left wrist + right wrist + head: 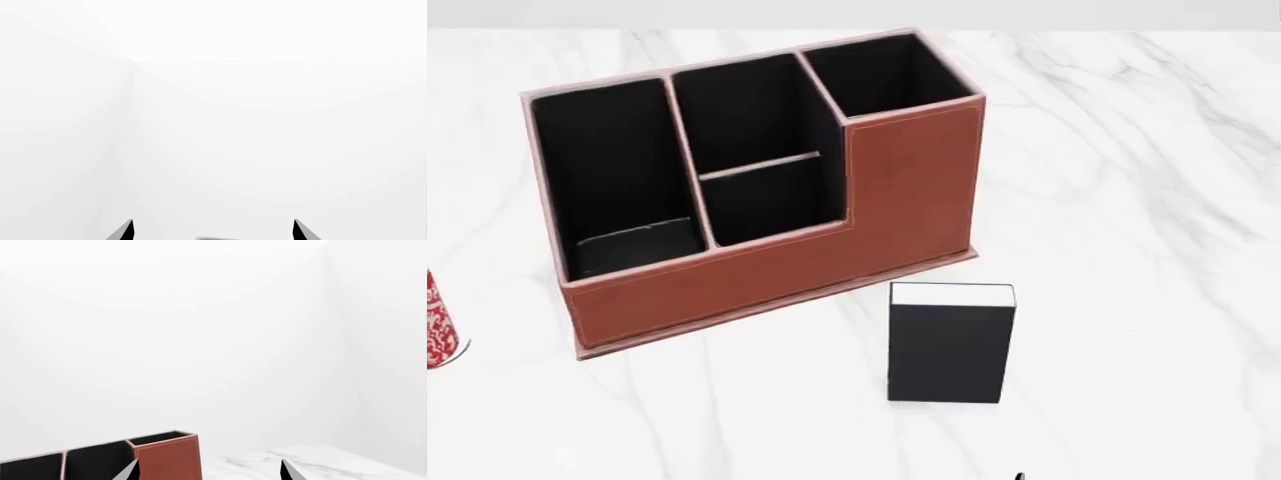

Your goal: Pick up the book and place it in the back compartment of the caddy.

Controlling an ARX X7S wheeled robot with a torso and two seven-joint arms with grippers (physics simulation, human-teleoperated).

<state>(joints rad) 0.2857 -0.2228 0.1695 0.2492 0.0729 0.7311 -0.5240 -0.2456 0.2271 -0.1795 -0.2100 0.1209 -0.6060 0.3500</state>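
Note:
The book [950,345], black with white page edges on top, appears to stand upright on the marble just in front of the caddy [868,200]. The caddy is reddish-brown with black lining. Its front compartment [767,205] is the short middle pocket between the thin divider and the low wall, and nothing shows in it. My right gripper [210,471] is open, and the caddy's tall end [167,457] shows beyond its fingertips. My left gripper [213,231] is open too, facing only white walls. Neither gripper holds anything, and both are far from the book.
A red patterned mug [435,322] stands at the left edge of the head view, beside the caddy. White marble tabletop [1148,200] stretches to the right of the caddy and around the book. A small dark tip [1018,477] pokes in at the bottom edge.

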